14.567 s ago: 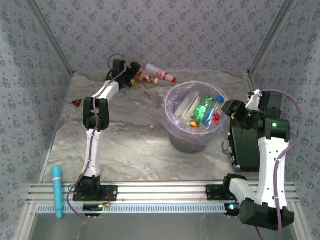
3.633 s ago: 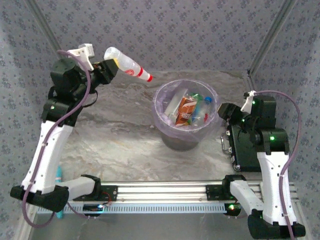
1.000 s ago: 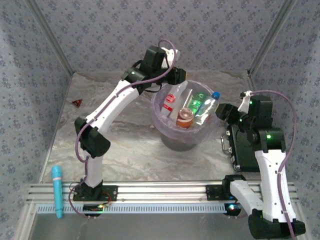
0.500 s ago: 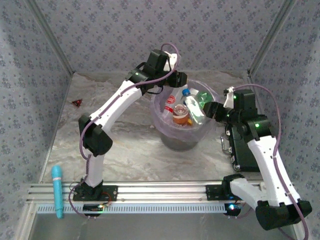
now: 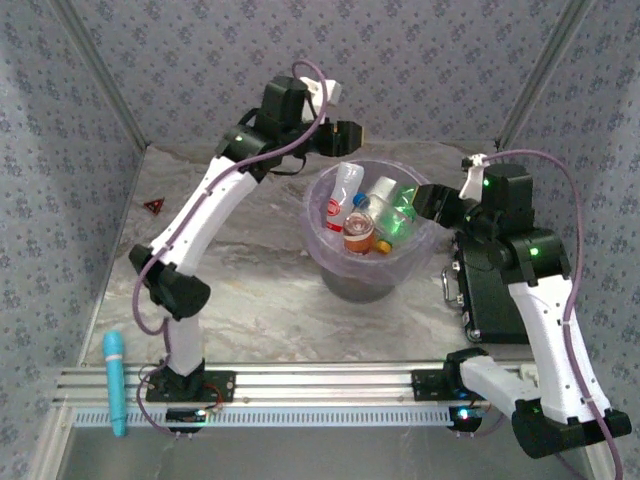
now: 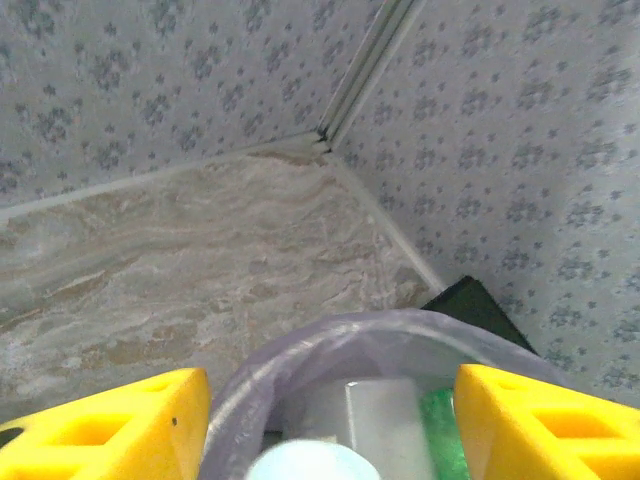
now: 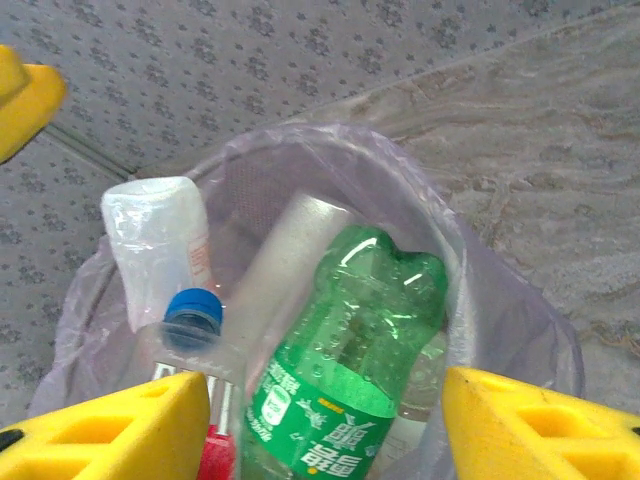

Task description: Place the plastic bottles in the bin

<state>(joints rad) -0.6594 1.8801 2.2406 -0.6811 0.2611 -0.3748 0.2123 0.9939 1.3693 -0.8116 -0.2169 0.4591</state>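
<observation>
Top external, bottles below L hand

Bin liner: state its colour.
The bin liner is translucent lavender, clearest in the right wrist view.

Plastic bottles crowd the bin to its rim; open desk lies left, a black box blocks its right side.
</observation>
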